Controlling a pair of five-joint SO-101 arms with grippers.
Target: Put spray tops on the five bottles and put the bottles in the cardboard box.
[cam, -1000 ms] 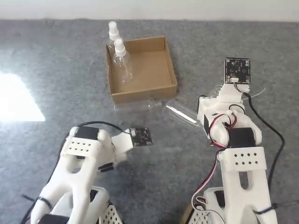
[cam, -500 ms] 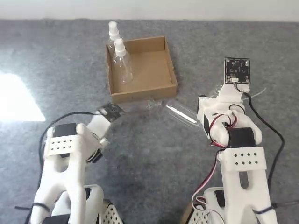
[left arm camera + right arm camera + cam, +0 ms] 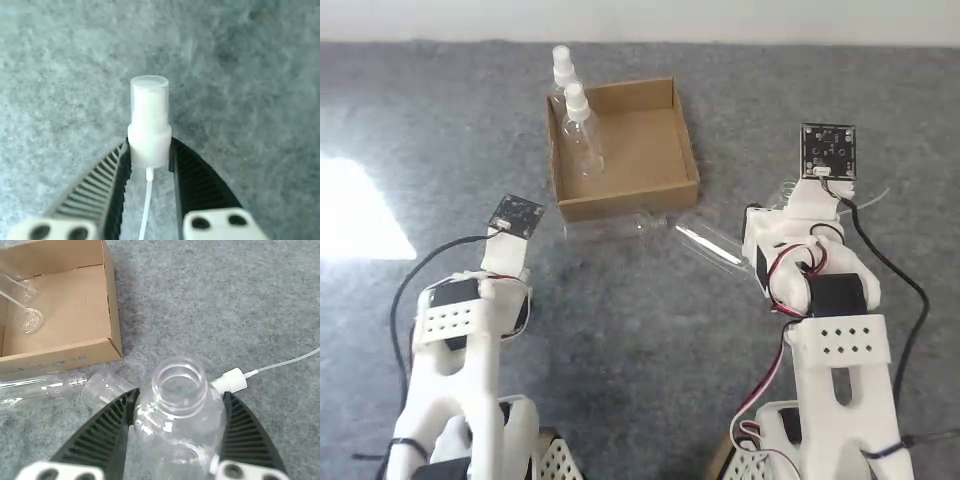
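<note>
Gripping a white spray top [image 3: 148,117] between closed jaws: left gripper [image 3: 149,150]; right gripper [image 3: 179,396] jaws clasp an uncapped clear bottle [image 3: 175,427].

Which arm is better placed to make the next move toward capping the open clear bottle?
Left. The left gripper is shut on the white plastic spray top, ready to carry over; the right gripper just holds the clear plastic bottle upright, neck open.

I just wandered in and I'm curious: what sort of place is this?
Probably a robotics test bench: the left claw holds a spray top, the right claw an open bottle, near a cardboard box on a grey table.
</note>
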